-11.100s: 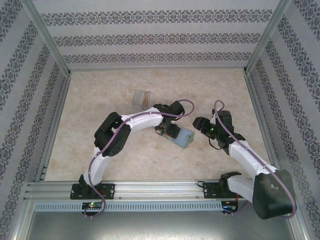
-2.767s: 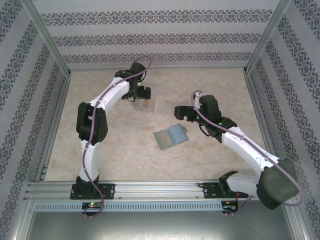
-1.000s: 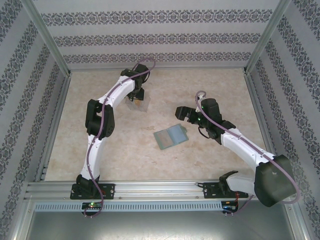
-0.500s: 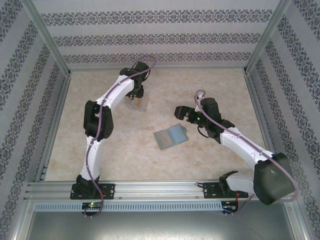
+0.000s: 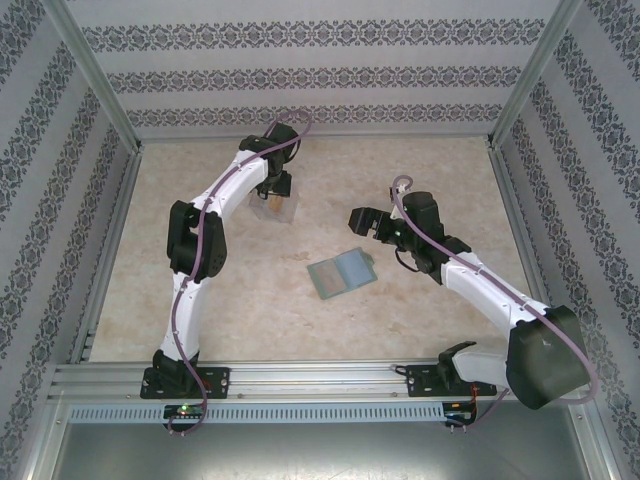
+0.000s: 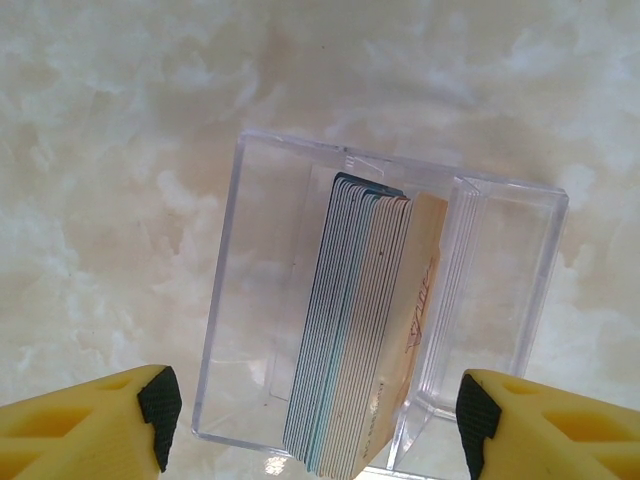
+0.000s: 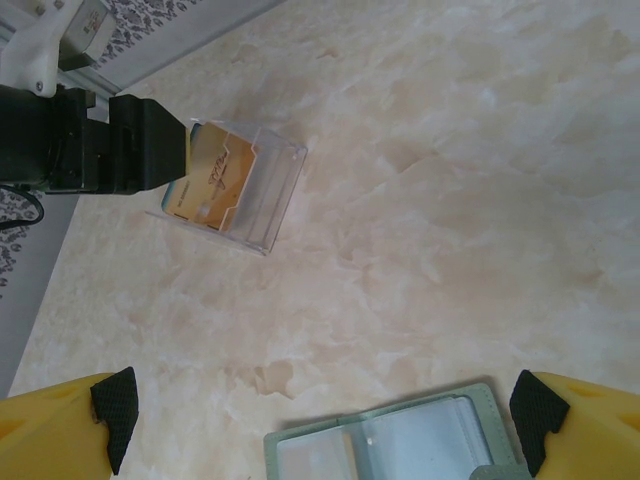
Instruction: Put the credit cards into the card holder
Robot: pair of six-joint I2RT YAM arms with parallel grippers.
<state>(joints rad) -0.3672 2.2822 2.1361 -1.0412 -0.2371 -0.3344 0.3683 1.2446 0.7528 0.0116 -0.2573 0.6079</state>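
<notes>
Left arm point(image 5: 230, 190) and right arm point(image 5: 490, 295): white link shells, black joints, 1 purple cable looped along each. Fingers point(image 6: 70, 425) yellow, black pads point(image 6: 158, 398) at tips. Black bases.

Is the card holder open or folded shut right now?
Open: the card holder lies spread flat, both inner pocket panels facing up.

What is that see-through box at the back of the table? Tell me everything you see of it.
A clear, hard-looking plastic box, thin-walled with inner ridges, standing on the marbled table, far and left of centre. A tight stack of cards stands on edge inside, a tan one outermost. The left gripper hangs open above it, one finger to each side; whether they touch it is unclear.
</notes>
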